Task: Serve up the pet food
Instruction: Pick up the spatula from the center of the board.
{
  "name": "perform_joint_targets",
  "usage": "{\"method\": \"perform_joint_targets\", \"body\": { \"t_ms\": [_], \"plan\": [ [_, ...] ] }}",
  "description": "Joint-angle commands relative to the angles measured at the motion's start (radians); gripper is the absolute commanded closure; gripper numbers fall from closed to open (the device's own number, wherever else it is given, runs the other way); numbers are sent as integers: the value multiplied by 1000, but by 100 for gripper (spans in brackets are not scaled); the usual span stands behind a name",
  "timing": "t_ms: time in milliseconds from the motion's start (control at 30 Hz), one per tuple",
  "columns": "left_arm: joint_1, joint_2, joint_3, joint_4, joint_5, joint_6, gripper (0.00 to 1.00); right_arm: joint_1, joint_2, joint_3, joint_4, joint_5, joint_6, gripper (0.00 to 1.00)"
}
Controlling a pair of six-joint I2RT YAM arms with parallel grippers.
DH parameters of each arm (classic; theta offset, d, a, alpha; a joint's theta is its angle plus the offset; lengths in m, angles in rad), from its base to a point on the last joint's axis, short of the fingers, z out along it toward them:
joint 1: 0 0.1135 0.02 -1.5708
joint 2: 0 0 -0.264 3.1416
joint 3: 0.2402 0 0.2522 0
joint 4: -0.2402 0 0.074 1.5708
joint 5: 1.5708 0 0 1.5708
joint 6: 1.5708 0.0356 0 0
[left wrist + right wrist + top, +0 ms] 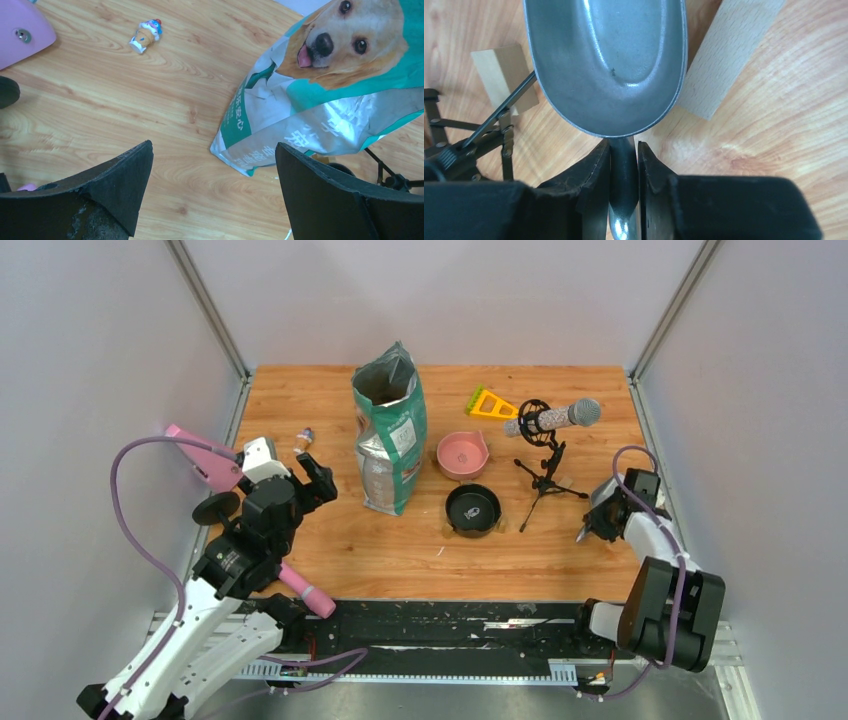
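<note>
Two grippers, two different states. Your right gripper (624, 150) is pinched on the handle of the grey scoop (609, 65). Both pads touch the handle, and the pan shows bare metal and points away from the wrist. Pale wooden blocks (734, 50) lie on the table (400, 560) just under and beside the pan. This gripper sits well to the right of the bag of pet food (390, 430), beyond the microphone stand (545, 465).

Your left gripper (214, 147) is spread wide and grips nothing. It stands near the bag's left side, and the bag's lower corner shows between its fingers in the wrist view.

The bag stands upright with its top open. The opening looks dark from above, so you cannot confirm the kibble itself, though it is probably inside. A pink bowl (462, 453) sits just right of the bag, with a black bowl (473, 509) in front of it. A small toy figure (146, 35) lies to the bag's left, and a yellow triangular piece (490, 404) lies to its right, towards the back.
</note>
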Motion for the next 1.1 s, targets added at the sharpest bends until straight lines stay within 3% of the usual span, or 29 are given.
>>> {"method": "perform_joint_targets", "body": {
  "t_ms": [0,267,567,667,767,833,967,1067],
  "plan": [
    [4,10,52,-23,-31,-37,0,1,-128,6,-2,34,-21,100],
    [5,14,79,-29,-20,-37,0,1,-424,113,-52,60,-24,100],
    [4,-13,103,-39,1,-31,0,5,-592,467,-34,-99,-77,100],
    [4,-30,109,-41,5,-30,0,6,-584,567,5,-318,-102,100],
    [4,-52,112,-30,33,-19,0,20,-506,633,76,-715,-72,100],
    [4,-59,115,9,117,39,0,88,-436,648,124,-862,-78,100],
    [5,-48,145,58,363,126,0,500,-257,735,-47,-574,-324,100],
    [5,-25,198,42,495,141,0,712,-141,812,-151,-562,-469,100]
  ]
}}
